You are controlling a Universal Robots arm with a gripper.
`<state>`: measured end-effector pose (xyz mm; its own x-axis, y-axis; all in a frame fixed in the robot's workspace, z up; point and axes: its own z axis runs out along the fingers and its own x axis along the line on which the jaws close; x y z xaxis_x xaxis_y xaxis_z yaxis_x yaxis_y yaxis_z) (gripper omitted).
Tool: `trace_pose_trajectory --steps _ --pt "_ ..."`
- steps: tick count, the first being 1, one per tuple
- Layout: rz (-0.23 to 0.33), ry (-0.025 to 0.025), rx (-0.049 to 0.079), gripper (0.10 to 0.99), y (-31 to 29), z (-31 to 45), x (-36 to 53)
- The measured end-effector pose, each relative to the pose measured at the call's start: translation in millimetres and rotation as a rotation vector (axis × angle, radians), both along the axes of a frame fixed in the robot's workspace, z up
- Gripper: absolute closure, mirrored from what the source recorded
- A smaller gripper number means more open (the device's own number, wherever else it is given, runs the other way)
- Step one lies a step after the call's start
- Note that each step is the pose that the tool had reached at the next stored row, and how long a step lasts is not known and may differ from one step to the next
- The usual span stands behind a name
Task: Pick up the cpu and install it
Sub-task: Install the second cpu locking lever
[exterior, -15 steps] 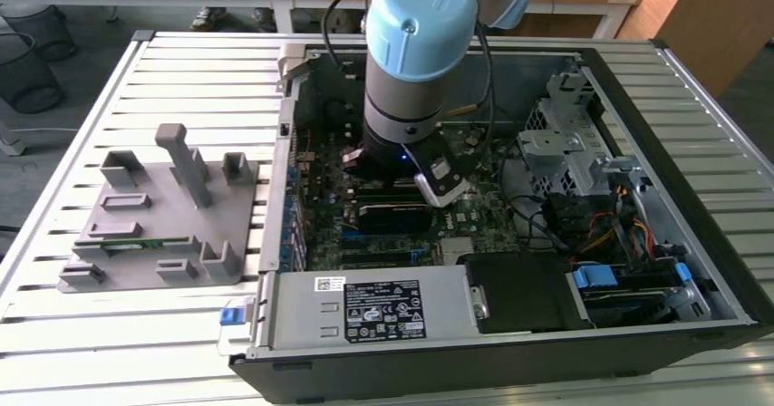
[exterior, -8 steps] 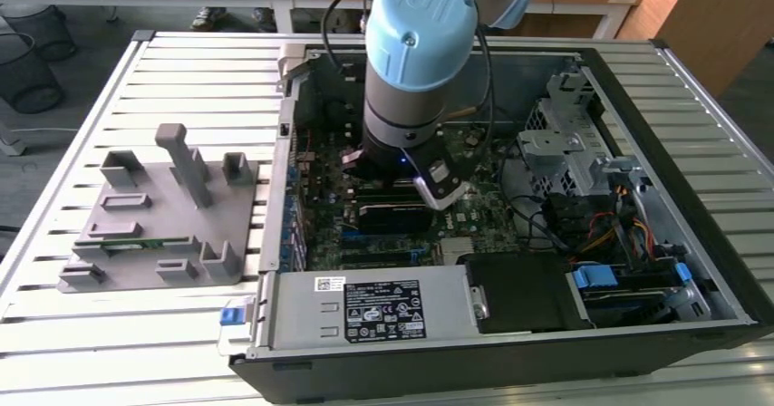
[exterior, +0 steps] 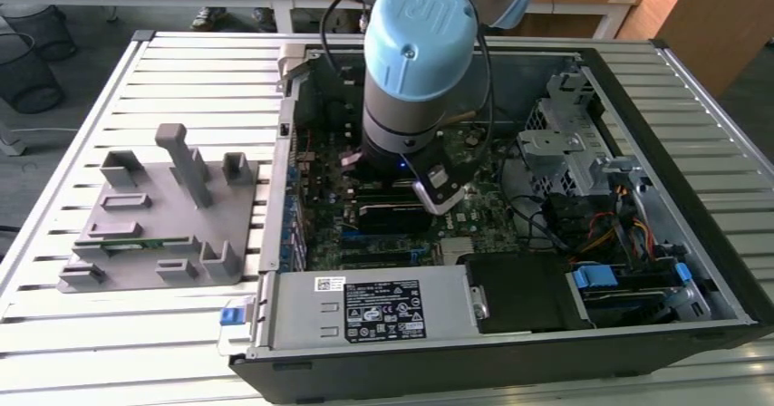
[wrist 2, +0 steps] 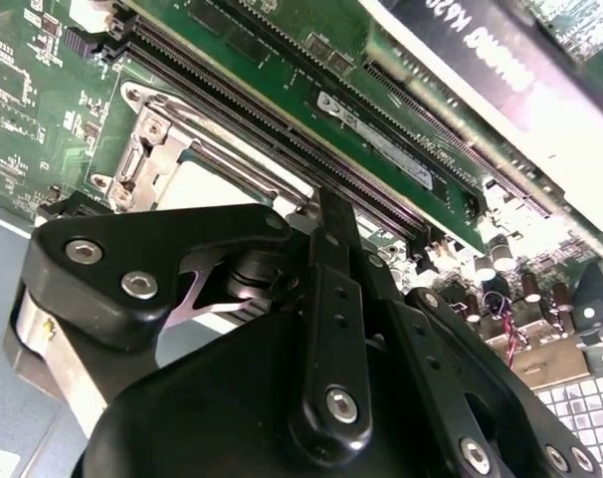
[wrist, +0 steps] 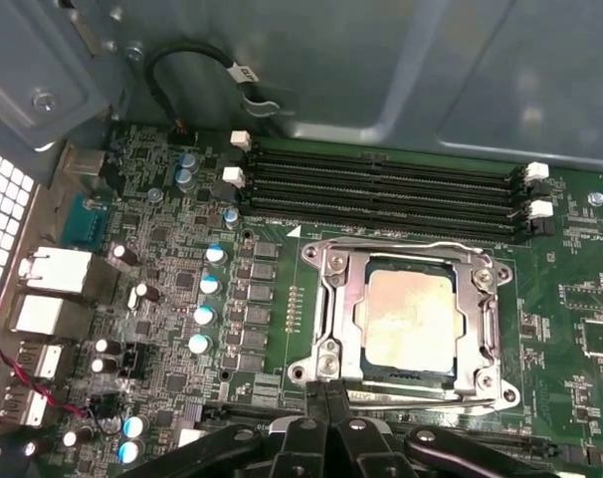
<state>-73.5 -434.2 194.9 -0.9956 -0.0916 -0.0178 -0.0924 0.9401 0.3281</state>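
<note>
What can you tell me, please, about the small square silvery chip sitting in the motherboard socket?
The cpu, a small flat square chip with a dull silvery metal top carrying a pale, faintly yellowish sheen, lies flat and level inside the square metal socket frame on the green motherboard. A thin darker rim shows around its edges. The frame borders it on all sides. The black gripper sits just beside the frame's near edge, not touching the chip. In the second wrist view, part of its pale top shows beyond the gripper's linkage.

From the exterior view the arm (exterior: 418,71) hides the motherboard socket beneath it. In the second wrist view the gripper (wrist 2: 316,214) linkage covers most of the cpu (wrist 2: 197,189) (a pale corner peeks out); its fingers are closed together.
</note>
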Motion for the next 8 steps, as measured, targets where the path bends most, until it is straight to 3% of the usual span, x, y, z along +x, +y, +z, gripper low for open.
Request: trace_pose_trajectory --steps 8 --pt "0.000 0.0001 0.005 0.980 -1.4 -2.6 -3.7"
